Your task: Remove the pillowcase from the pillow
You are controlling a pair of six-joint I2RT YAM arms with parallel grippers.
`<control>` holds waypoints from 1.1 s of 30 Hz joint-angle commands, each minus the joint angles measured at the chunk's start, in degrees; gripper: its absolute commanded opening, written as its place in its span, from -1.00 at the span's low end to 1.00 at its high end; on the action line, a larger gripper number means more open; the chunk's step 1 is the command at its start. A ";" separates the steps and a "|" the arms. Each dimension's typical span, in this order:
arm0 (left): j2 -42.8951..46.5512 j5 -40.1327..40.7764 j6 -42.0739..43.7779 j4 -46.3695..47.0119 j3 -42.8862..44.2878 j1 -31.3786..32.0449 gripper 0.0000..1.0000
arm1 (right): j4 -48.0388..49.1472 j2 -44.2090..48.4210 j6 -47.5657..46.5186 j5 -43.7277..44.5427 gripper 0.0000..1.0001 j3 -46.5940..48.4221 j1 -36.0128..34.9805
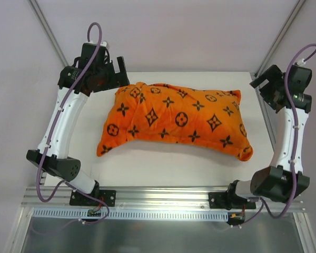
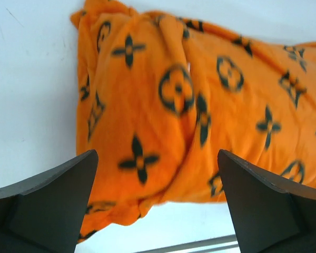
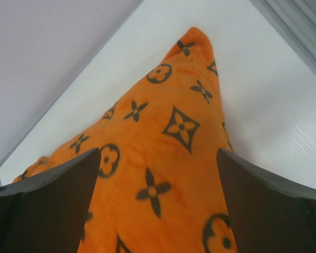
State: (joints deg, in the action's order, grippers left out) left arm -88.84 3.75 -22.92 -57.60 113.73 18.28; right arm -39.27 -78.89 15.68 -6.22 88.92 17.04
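— So, from the left: what was the left gripper (image 2: pixel 158 158) doing?

— It hung at the far left corner of the table (image 1: pixel 147 168), just beside the left end of the pillowcase (image 1: pixel 176 118). Its fingers (image 2: pixel 52 200) stood spread wide, and nothing was held between them. In its wrist view the orange plush lay beyond the tips, bunched into a deep fold down the middle.

— And the pillowcase itself?

— It lay across the middle of the white table, long side running left to right, plump and filled out. The pillow was wrapped inside it and hidden by the fabric. The near left corner sagged flat onto the table, and the near right corner ended in a small floppy tip.

— Could you read anything on it?

— Only the print: black four-pointed stars in diamonds, four-petal flowers, and flowers set in circles, repeated all over in a monogram manner. Some motifs were blurred in the left wrist view, and I could not tell whether any were letters.

— The right side?

— The right gripper (image 3: pixel 158 158) was raised at the far right edge of the table, near the right end of the pillowcase. Its jaws were spread wide too, gripping nothing, with the orange corner rising to a point between and beyond them.
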 commanded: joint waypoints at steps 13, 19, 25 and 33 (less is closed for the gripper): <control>8.94 -2.61 -0.37 2.05 -20.90 -0.09 0.98 | -0.99 13.77 -14.45 9.90 0.93 -12.18 -33.79; 8.77 -5.24 -0.29 5.31 -27.25 -0.18 0.97 | 0.76 4.99 -10.86 16.68 0.93 -15.44 -53.32; 2.19 -6.46 -0.37 8.12 -27.16 -0.44 0.79 | 7.71 -0.56 -5.93 17.99 0.84 -21.77 -50.98; -2.31 -17.72 -2.13 13.48 -31.02 -0.44 -1.00 | 7.71 8.21 -4.08 18.96 -0.99 -30.90 -37.11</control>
State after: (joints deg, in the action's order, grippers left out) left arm -91.83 -9.15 -24.25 -46.24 84.38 18.26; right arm -29.82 -76.12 10.98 7.44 61.28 -26.74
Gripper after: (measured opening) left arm 0.048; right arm 0.019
